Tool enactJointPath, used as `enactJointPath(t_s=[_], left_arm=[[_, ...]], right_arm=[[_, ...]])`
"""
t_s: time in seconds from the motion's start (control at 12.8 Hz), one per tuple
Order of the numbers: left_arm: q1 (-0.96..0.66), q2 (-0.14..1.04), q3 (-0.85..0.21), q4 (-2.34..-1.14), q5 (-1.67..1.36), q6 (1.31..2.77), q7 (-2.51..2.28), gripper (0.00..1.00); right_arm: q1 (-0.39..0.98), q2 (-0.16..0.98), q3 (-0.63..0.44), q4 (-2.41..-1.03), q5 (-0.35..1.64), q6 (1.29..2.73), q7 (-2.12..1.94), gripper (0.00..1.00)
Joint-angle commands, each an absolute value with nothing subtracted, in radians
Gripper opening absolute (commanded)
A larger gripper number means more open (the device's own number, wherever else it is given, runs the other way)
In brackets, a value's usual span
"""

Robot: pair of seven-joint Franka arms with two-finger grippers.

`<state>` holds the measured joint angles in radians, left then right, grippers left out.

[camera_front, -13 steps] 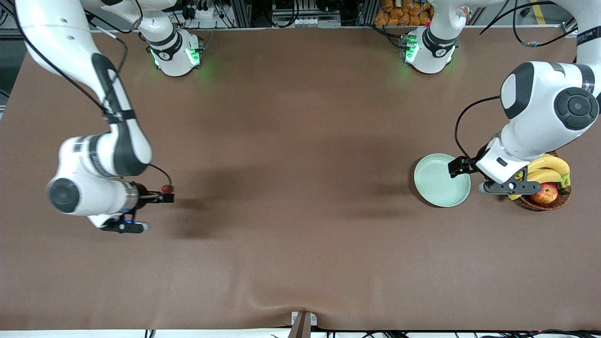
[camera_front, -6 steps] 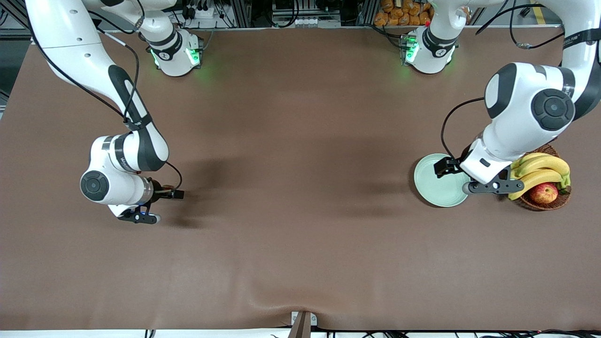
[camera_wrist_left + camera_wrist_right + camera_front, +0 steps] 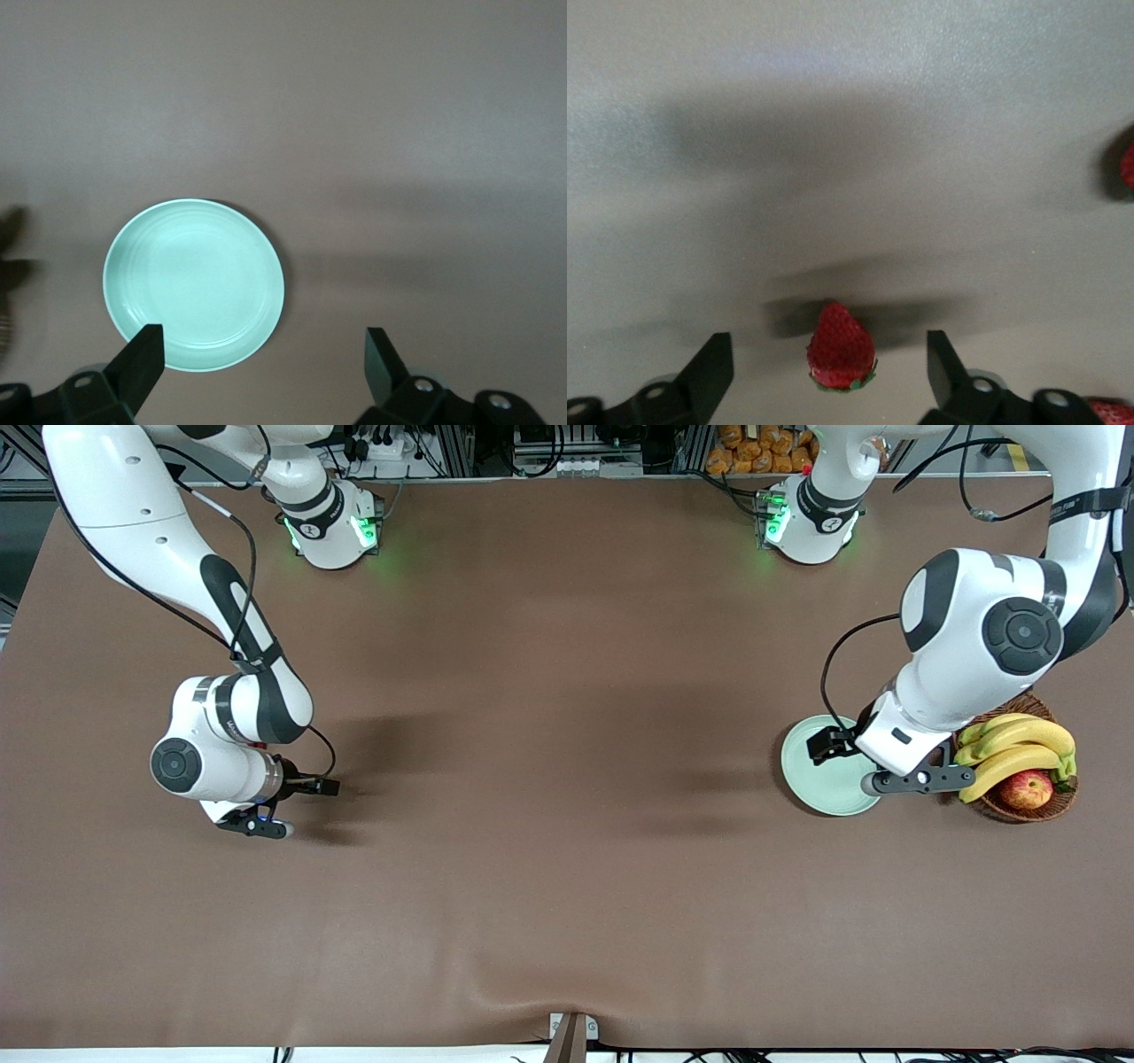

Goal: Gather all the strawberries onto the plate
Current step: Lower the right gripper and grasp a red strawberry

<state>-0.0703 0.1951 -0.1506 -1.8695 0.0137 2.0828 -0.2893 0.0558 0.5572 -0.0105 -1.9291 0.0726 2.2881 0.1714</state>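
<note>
In the right wrist view a red strawberry (image 3: 842, 348) with a green top lies on the brown table between the open fingers of my right gripper (image 3: 828, 356). A second strawberry (image 3: 1127, 166) and a third strawberry (image 3: 1112, 412) show at that view's edges. In the front view the right gripper (image 3: 326, 786) is low over the table at the right arm's end, and the strawberries are hidden under it. The mint-green plate (image 3: 828, 779) lies at the left arm's end. My left gripper (image 3: 824, 746) is open and empty over its rim. The plate (image 3: 193, 283) is bare.
A brown wicker basket (image 3: 1005, 813) with bananas (image 3: 1019, 748) and a red-yellow apple (image 3: 1028, 788) stands beside the plate, toward the left arm's end of the table. A metal clamp (image 3: 571, 1035) sits at the table's near edge.
My right arm has drawn in and lowered; the strawberry seen beside its gripper a second ago is now hidden in the front view. My left gripper has slid farther over the plate.
</note>
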Motion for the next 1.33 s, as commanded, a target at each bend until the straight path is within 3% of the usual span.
enactJointPath(t_s=[0.0, 0.08, 0.39, 0.7, 1.25], left_arm=[[-0.087, 0.207, -0.150, -1.879, 0.021, 2.117, -0.319, 1.00], [-0.089, 0.207, -0.150, -1.882, 0.021, 2.118, -0.327, 1.00], [-0.095, 0.207, -0.153, -1.897, 0.021, 2.134, -0.334, 1.00], [-0.095, 0.206, -0.153, -1.914, 0.021, 2.149, -0.334, 1.00], [-0.095, 0.206, -0.153, -1.931, 0.021, 2.164, -0.334, 1.00]], right_arm=[[0.046, 0.520, 0.000, -1.973, 0.075, 2.292, 0.175, 0.37], [0.046, 0.519, 0.000, -1.979, 0.075, 2.292, 0.175, 0.28], [0.048, 0.512, 0.000, -1.985, 0.075, 2.289, 0.172, 0.15], [0.115, 0.465, 0.005, -1.941, 0.078, 2.290, 0.173, 0.14], [0.395, 0.480, 0.005, -1.708, 0.087, 2.298, 0.173, 0.14]])
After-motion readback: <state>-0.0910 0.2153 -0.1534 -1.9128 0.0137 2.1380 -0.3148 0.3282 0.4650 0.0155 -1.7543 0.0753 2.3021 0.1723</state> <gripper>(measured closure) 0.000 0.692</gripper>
